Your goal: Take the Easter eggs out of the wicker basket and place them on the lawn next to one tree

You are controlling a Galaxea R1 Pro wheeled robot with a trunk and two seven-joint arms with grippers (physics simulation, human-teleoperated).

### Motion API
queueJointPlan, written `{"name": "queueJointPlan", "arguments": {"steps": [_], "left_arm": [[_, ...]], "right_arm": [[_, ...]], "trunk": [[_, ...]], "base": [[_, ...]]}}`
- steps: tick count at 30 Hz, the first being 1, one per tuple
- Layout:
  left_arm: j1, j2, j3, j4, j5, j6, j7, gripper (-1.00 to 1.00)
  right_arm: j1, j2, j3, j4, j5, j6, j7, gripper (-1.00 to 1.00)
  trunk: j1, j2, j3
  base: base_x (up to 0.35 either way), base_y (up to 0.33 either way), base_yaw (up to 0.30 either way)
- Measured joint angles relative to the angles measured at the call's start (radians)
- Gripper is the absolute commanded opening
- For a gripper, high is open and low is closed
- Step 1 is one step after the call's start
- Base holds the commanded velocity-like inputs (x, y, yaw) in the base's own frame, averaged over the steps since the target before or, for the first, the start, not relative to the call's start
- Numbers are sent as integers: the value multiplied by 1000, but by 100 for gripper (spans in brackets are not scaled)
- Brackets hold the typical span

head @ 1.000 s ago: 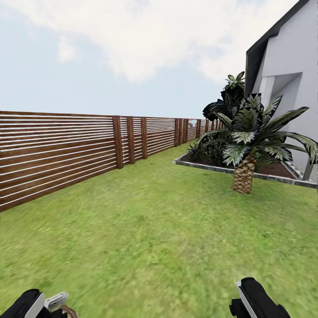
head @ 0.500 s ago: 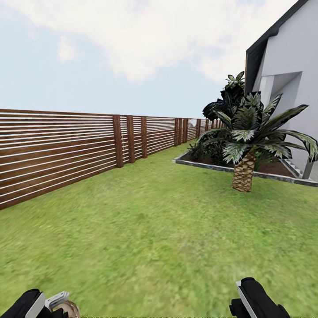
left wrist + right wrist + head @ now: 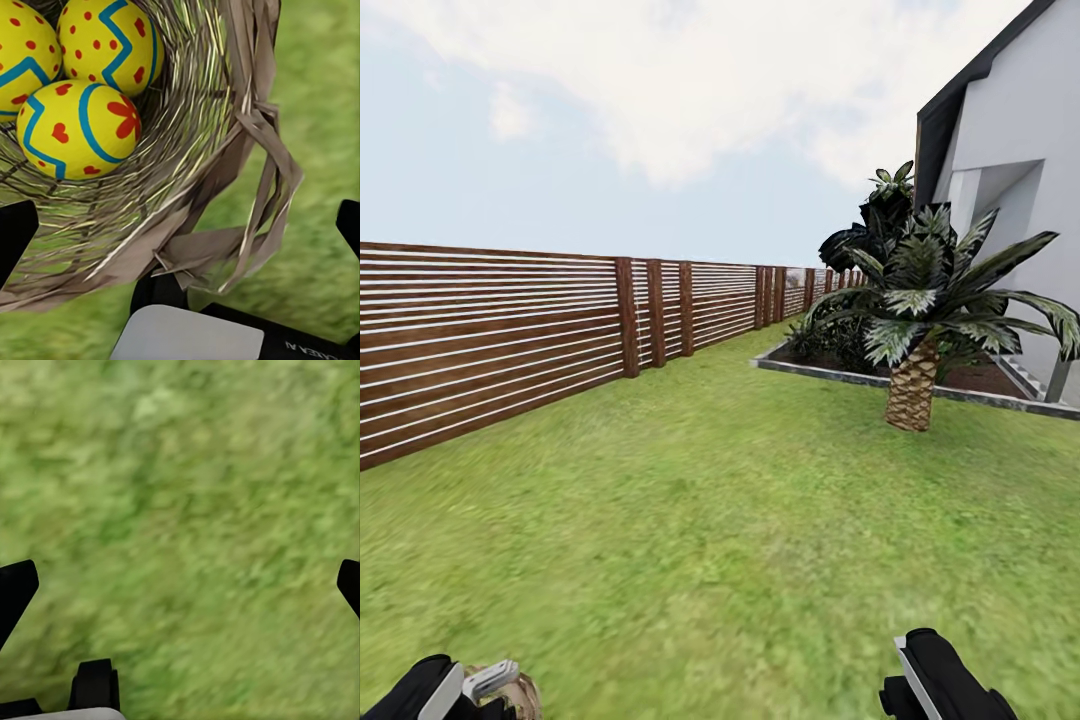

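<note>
Garden: wide lawn point(image 3: 740, 520) under cloudy sky. Going left to right in head view: slat fence point(image 3: 490, 340) down the left side, palm point(image 3: 915, 330) by a stone-edged bed right of centre, white house point(image 3: 1020, 170) far right. The palm is a thick-trunk tree.

Vs 1 s ago the whole picture has slid a bit, palm sitting slightly higher, so the head is coming down; things themselves didn't move.

Left gripper point(image 3: 485, 690) at bottom-left corner hovers over the basket point(image 3: 187, 195) on the lawn, jaws wide open. All three eggs point(image 3: 79, 127) lie inside it, touching. Right gripper point(image 3: 180, 577) hangs over bare grass, jaws spread wide, nothing between them.

Judgement: reaching down for the eggs phase, eggs not yet unloaded; the palm can serve as the tree.
</note>
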Motion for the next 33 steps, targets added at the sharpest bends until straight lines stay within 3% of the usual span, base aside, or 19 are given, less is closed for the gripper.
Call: {"name": "queueJointPlan", "arguments": {"steps": [12, 28, 33], "left_arm": [[0, -15, 1, 1, 0, 0, 1, 100], [0, -16, 5, -2, 1, 0, 1, 100], [0, -16, 5, 3, 1, -74, 2, 100]], "right_arm": [[0, 0, 0, 0, 0, 0, 0, 100], [0, -1, 0, -1, 0, 0, 0, 100], [0, -1, 0, 0, 0, 0, 0, 100]], "trunk": [[46, -84, -38], [46, -84, -38], [46, -84, -38]], "base": [[0, 0, 0], [0, -108, 0], [0, -2, 0]]}}
